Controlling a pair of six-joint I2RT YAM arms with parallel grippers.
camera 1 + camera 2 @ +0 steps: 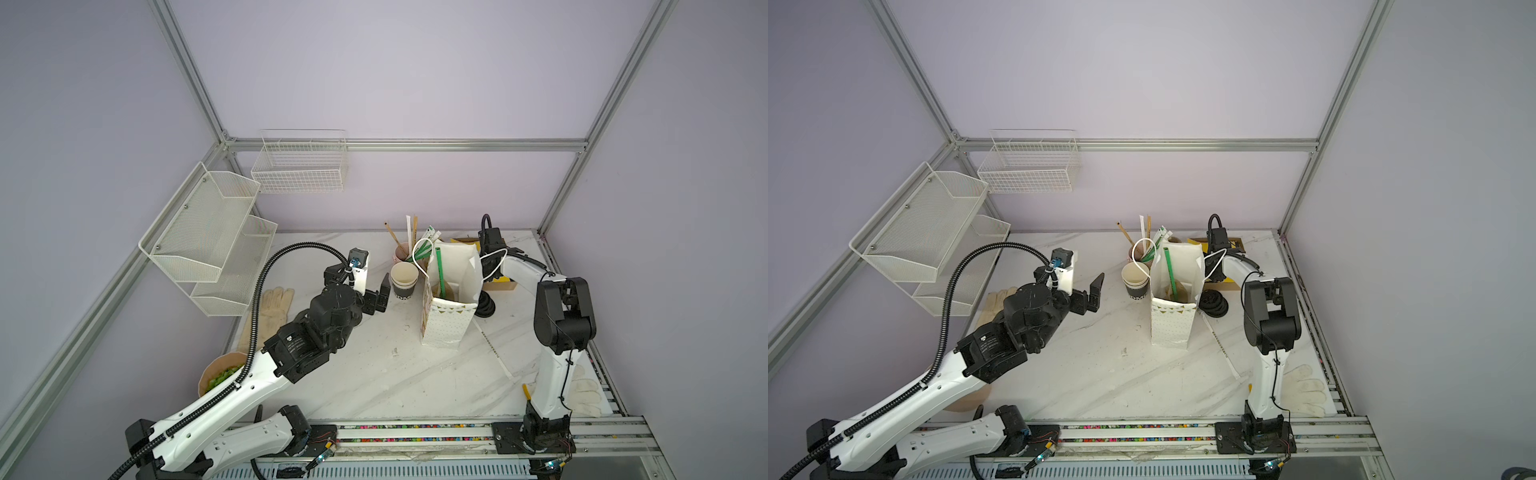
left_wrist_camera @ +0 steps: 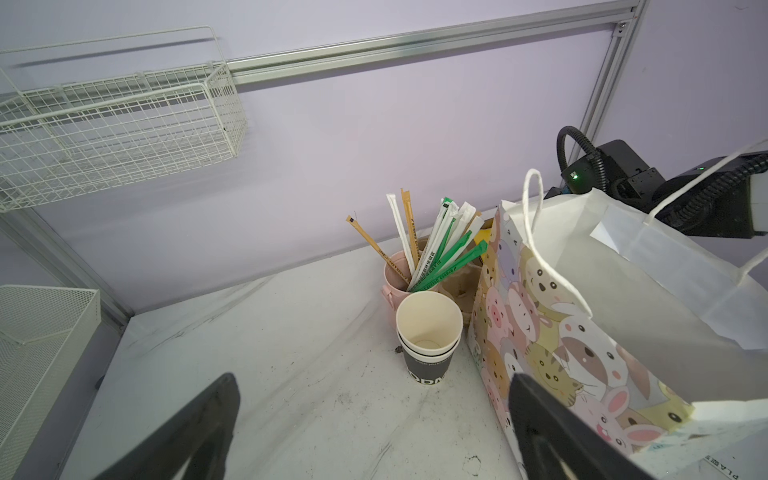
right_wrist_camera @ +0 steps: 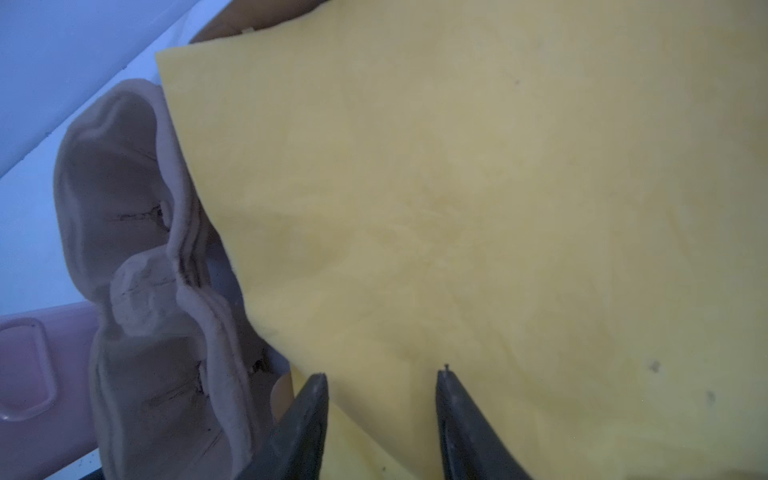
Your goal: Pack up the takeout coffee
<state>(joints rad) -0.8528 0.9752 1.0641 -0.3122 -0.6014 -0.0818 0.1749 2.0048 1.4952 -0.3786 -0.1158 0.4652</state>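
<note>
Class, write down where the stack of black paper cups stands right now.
In both top views the stack of cups stands toward the back of the table, just left of the paper bag and directly in front of the pink cup of straws.

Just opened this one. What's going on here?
Coffee packing on a tabletop. The left pincer hangs wide open and empty above the table. It faces the nested stack of cups, which stands beside the upright, open paper bag. The right pincer, behind the bag, stands open over a yellow sheet and grips nothing. A green straw stands inside the bag. No single loose cup shows in any view, so I cannot tell whether it is already bagged.
</note>
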